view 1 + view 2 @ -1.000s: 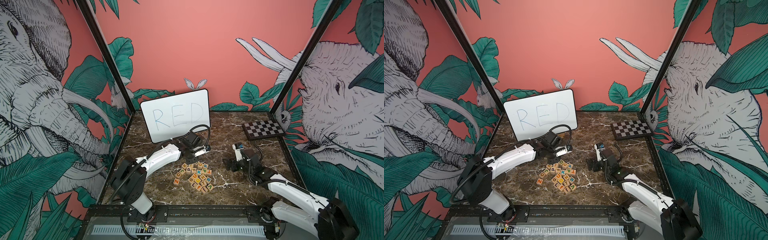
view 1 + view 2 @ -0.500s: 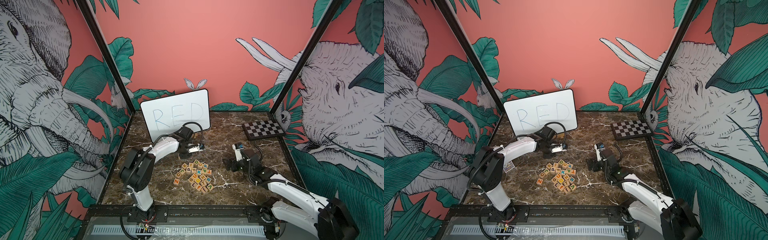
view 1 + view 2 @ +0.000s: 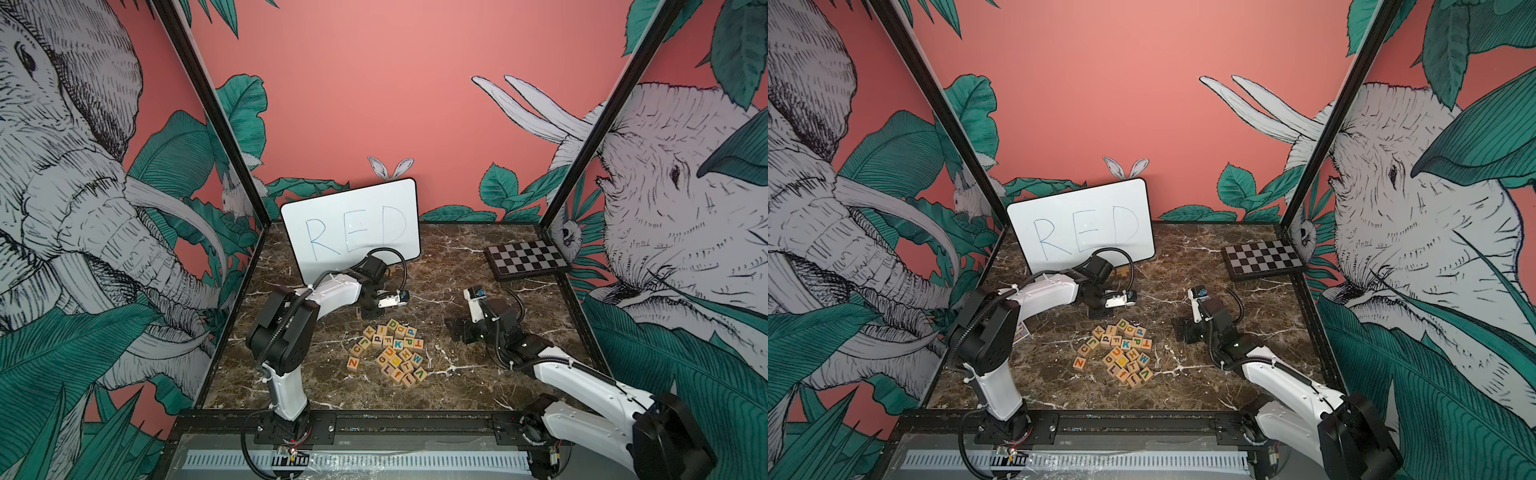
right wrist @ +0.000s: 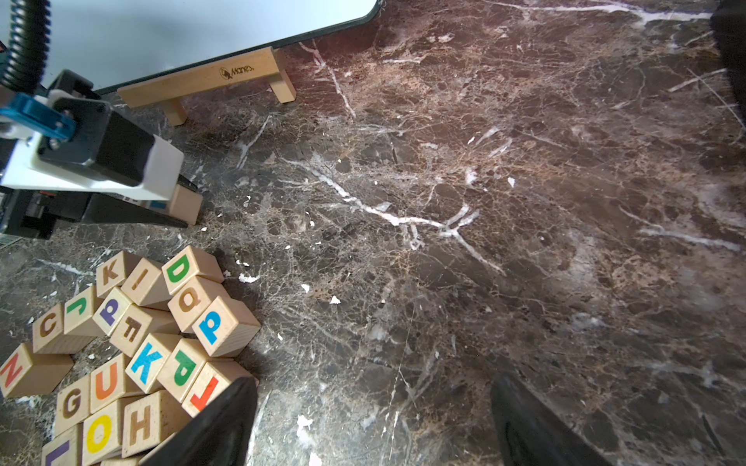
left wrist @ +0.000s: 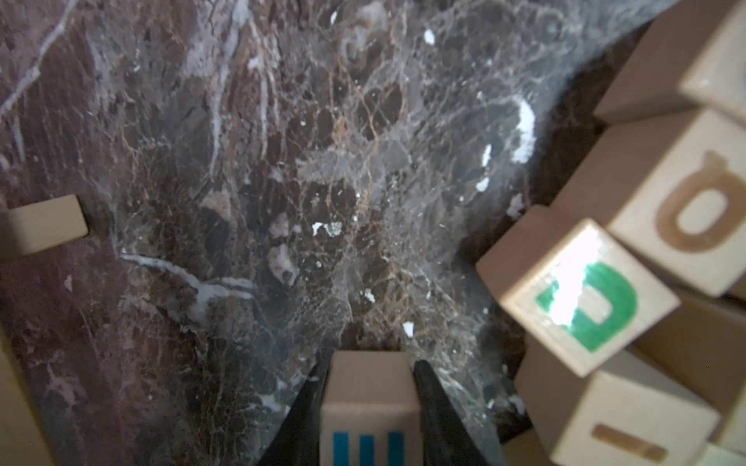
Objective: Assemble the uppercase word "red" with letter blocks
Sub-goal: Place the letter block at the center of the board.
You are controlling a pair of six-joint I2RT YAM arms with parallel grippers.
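My left jaws are holding a block (image 5: pixel 369 387); my right jaws are hanging wide. If it tips, I'm risking bumping the D (image 5: pixel 577 298).

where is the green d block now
In both top views the green D block sits at the far edge of the block pile, toward the whiteboard, right beside the brown Q block.

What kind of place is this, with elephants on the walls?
Probably a robot practice booth: a left arm and a right arm are mounted at the front of a marble-look table, walled in by elephant-mural panels, with letter blocks and a whiteboard reading RED.
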